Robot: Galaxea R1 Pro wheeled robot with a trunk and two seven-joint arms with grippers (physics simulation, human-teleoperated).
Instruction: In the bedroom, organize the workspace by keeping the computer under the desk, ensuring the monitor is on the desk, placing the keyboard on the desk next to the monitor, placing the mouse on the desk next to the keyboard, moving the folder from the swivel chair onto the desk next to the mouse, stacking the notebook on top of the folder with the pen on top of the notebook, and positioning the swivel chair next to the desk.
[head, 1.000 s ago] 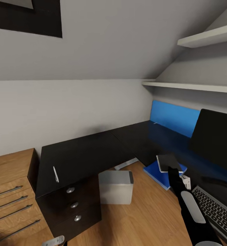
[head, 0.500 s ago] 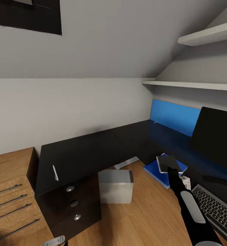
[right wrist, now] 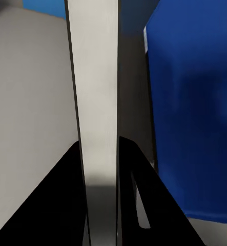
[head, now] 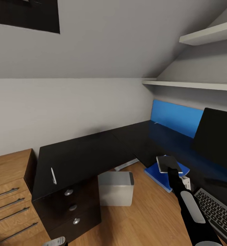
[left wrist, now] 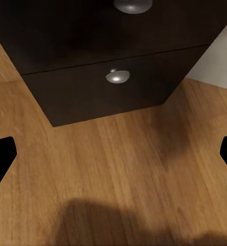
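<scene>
While spread wide, left fingers [left wrist: 0, 159] empty, right fingers [right wrist: 144, 200] pinching notebook [head: 168, 163]

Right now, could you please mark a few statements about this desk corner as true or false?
1. The thin pale pen lies on the glossy black desk. True.
2. The light-grey box-shaped computer stands on the desk. False: it stands on the wooden floor.
3. The right fingers clamp a flat dark notebook. True.
4. The left fingers grip a drawer knob. False: they are spread, apart from the black drawers.
</scene>
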